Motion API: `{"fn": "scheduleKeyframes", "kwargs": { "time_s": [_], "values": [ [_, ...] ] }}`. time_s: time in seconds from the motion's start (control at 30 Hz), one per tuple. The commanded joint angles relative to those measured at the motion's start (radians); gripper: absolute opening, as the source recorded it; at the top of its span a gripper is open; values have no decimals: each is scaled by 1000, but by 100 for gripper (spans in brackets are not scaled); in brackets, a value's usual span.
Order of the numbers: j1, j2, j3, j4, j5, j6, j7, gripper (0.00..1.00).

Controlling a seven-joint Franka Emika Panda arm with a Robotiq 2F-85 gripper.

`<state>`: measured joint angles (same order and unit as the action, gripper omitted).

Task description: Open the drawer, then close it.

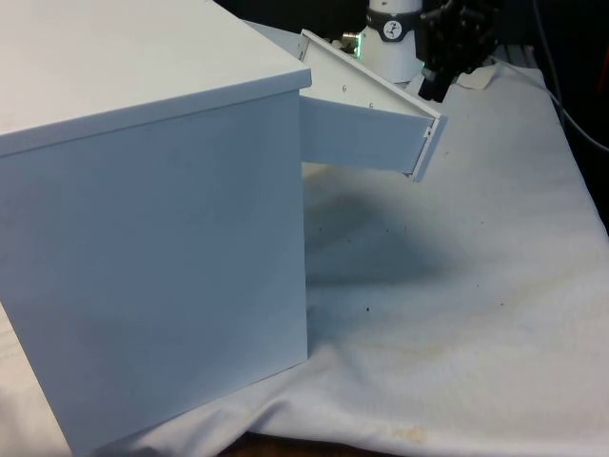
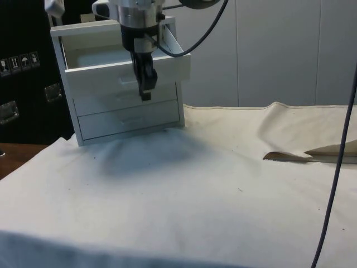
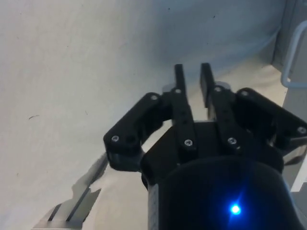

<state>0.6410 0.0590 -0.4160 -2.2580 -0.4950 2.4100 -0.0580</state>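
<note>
A white chest of drawers (image 1: 143,238) stands on the cloth, with its back corner towards the front view. Its top drawer (image 1: 366,129) is pulled well out; in the side view the drawer front (image 2: 111,72) juts past the two lower drawers (image 2: 128,114). My black gripper (image 2: 145,92) hangs just before that drawer front, fingers pointing down. In the front view the gripper (image 1: 430,88) is right beside the drawer's outer end. In the wrist view the gripper (image 3: 192,76) is open by a narrow gap with nothing in it, and a curved handle (image 3: 288,72) is off to its side.
The white cloth (image 2: 184,201) spreads wide in front of the chest. A creased fold of cloth (image 2: 295,157) lies towards the side view's right. A black cable (image 2: 334,167) hangs down at that edge. The table's edge (image 1: 590,190) is near on the front view's right.
</note>
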Motion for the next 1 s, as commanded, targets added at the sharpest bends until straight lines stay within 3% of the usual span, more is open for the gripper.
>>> {"fn": "scheduleKeyframes", "kwargs": {
  "time_s": [0.0,0.1,0.2,0.23,0.57,0.6,0.63,0.9,0.93,0.97],
  "values": [
    [-1,-5,-3,-7,-22,11,14,13],
    [-7,0,-11,2,-35,8,9,0],
    [-8,4,-21,10,-55,6,11,0],
    [-7,1,-19,5,-39,0,0,0],
    [-15,16,-55,31,-115,5,11,0],
    [-12,10,-51,24,-95,0,1,0],
    [-14,17,-58,33,-120,5,12,0],
    [-16,31,-89,53,-168,7,14,0],
    [-13,25,-85,47,-148,0,3,0],
    [-16,33,-92,55,-173,8,15,0]
  ]
}}
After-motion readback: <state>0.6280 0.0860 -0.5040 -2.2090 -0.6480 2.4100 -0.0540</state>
